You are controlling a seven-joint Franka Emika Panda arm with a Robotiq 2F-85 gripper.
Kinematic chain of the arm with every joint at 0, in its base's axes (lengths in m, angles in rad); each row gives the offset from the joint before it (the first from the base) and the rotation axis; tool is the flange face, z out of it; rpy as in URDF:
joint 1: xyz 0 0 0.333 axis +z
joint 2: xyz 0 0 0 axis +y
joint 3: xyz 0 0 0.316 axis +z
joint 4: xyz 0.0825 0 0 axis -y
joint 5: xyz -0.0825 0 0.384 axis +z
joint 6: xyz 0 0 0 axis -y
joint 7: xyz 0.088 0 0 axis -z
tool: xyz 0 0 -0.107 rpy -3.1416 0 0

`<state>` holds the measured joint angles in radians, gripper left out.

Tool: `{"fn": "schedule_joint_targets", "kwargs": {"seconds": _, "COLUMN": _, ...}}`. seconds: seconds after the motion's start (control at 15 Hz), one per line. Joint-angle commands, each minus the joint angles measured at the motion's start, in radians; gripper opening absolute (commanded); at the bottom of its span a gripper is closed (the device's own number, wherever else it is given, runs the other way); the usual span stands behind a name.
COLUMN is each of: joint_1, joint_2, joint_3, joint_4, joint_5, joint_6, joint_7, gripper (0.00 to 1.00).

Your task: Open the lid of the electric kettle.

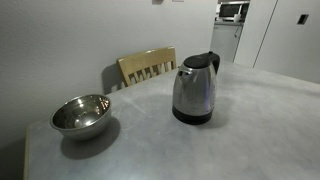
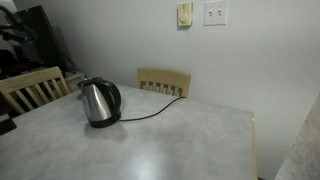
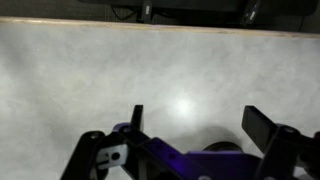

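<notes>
A stainless steel electric kettle (image 1: pixel 194 90) with a black handle, lid and base stands on the grey table; its lid is down. It also shows in an exterior view (image 2: pixel 99 102), with a black cord running off toward the wall. My gripper (image 3: pixel 198 125) shows in the wrist view and at the edge of an exterior view. Its two dark fingers are spread wide apart over bare grey tabletop, with nothing between them. The kettle is partly in the wrist view. The arm is partly in one exterior view.
A metal bowl (image 1: pixel 81 114) sits on the table beside the kettle. Wooden chairs (image 1: pixel 147 66) (image 2: pixel 164 81) (image 2: pixel 33 88) stand at the table's edges. The kettle's cord (image 2: pixel 150 112) lies across the table. A wall is close behind.
</notes>
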<state>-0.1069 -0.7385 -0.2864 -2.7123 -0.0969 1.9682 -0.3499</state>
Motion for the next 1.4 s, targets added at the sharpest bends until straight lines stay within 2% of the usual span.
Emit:
{"fn": "schedule_joint_targets", "kwargs": {"seconds": 0.0, "joint_1": 0.054, "joint_2": 0.067, "joint_3": -0.036, "joint_4": 0.037, "joint_5": 0.062, "joint_6": 0.034, "joint_7": -0.102, "gripper": 1.00}}
{"fn": "schedule_joint_targets", "kwargs": {"seconds": 0.33, "joint_1": 0.124, "joint_2": 0.153, "joint_3": 0.001, "joint_4": 0.101, "joint_5": 0.083, "joint_6": 0.032, "joint_7": -0.162, "gripper": 1.00}}
{"fn": "schedule_joint_targets", "kwargs": {"seconds": 0.8, "joint_1": 0.177, "joint_2": 0.278, "joint_3": 0.124, "joint_4": 0.202, "joint_5": -0.035, "joint_6": 0.125, "joint_7": -0.182, "gripper": 1.00}}
{"fn": "schedule_joint_targets", "kwargs": {"seconds": 1.13, "joint_1": 0.208, "joint_2": 0.389, "joint_3": 0.139, "joint_4": 0.315, "joint_5": 0.019, "joint_6": 0.159, "joint_7": -0.195, "gripper": 1.00}}
{"fn": "schedule_joint_targets", "kwargs": {"seconds": 1.33, "joint_1": 0.205, "joint_2": 0.486, "joint_3": 0.139, "joint_4": 0.414, "joint_5": 0.089, "joint_6": 0.100, "joint_7": -0.166, "gripper": 1.00}}
